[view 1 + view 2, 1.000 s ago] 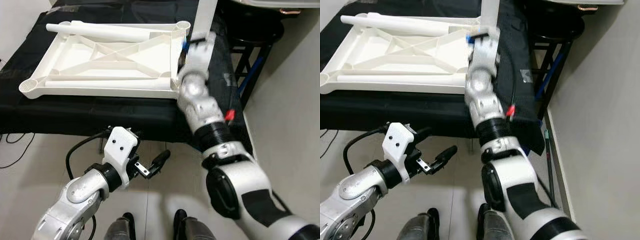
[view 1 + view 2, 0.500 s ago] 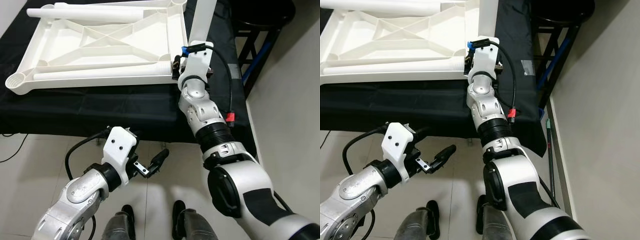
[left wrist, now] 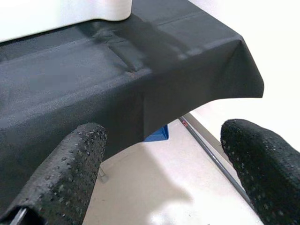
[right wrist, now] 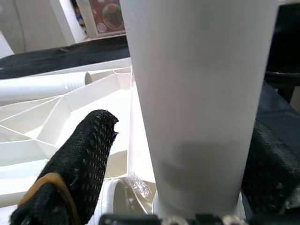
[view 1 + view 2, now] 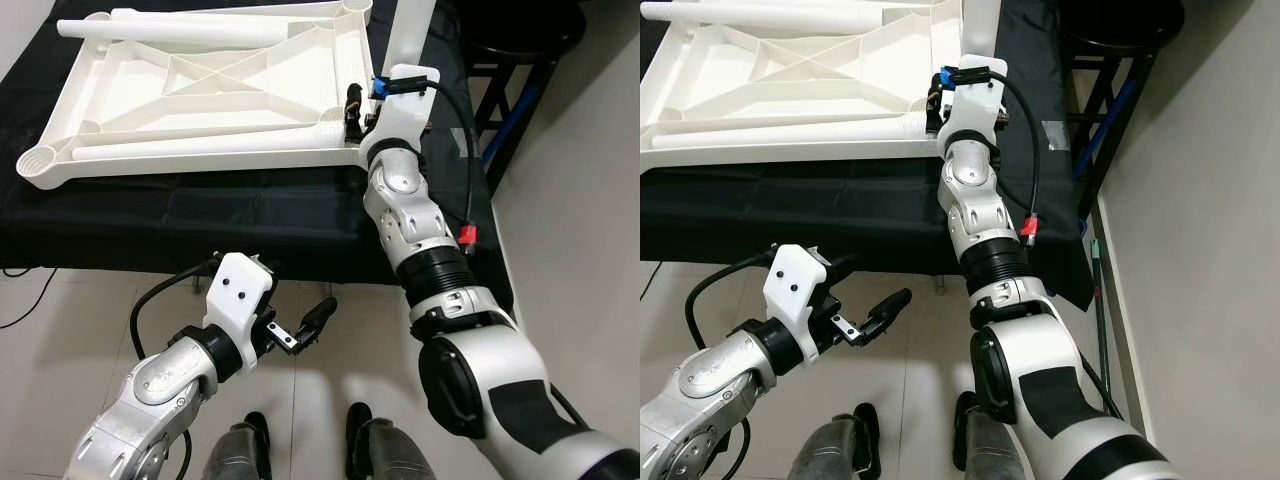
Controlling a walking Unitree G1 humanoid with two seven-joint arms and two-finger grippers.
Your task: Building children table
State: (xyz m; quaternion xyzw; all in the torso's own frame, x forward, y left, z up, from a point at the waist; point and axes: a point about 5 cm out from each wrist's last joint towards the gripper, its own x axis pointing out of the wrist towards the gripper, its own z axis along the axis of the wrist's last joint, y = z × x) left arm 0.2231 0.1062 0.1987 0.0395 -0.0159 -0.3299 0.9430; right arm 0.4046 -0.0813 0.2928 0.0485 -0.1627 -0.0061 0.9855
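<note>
white tabletop (image 5: 215,95) lies underside up on the black-draped counter (image 5: 200,215). one loose white leg (image 5: 185,32) rests along its far edge, another (image 5: 200,145) along the near rail. right tool (image 4: 187,187) at the near right corner, fingers (image 4: 77,164) open on either side of an upright white leg (image 4: 201,93). left tool (image 5: 305,330) hangs low over the tiled floor (image 5: 60,330), fingers spread, holding nothing.
</note>
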